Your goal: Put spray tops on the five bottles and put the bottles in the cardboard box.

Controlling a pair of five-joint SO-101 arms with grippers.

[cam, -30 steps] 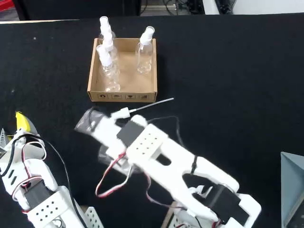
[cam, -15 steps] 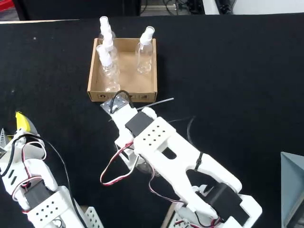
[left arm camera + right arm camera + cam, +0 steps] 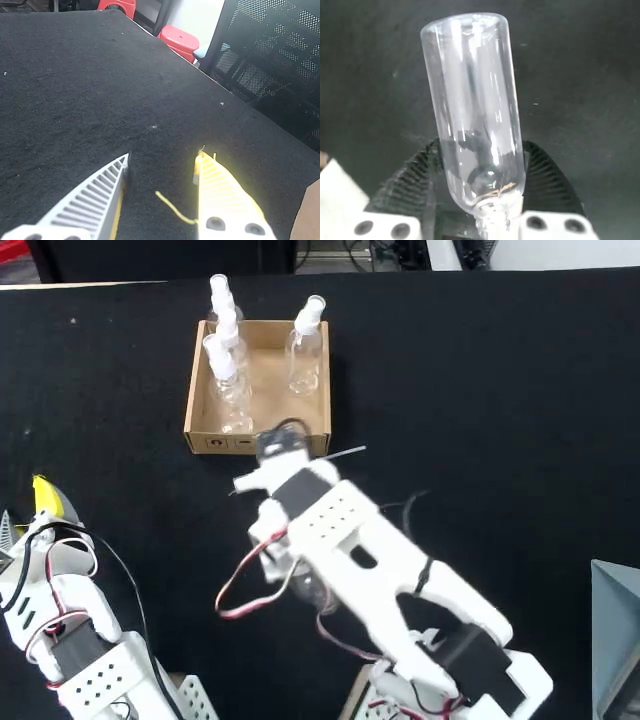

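Note:
A clear, topless bottle (image 3: 472, 95) is clamped near its neck between the black fingers of my right gripper (image 3: 481, 150), above the black table. The right arm (image 3: 330, 530) ends just in front of the cardboard box (image 3: 268, 432). Several bottles with white spray tops (image 3: 305, 345) stand in the box. A loose spray top (image 3: 246, 482) with a long thin tube lies in front of the box, partly under that arm. My left gripper (image 3: 161, 162) hangs open over bare table at the near left, and its yellow finger (image 3: 47, 497) shows in the high view.
A grey angular object (image 3: 615, 625) sits at the right edge of the table. Red stools (image 3: 180, 37) and a black mesh panel (image 3: 280, 55) stand beyond the table's edge. Bare black cloth lies to the right of the box.
The right arm's end has swung right and toward the box front, from left of the loose spray top to over it. The left arm has not moved.

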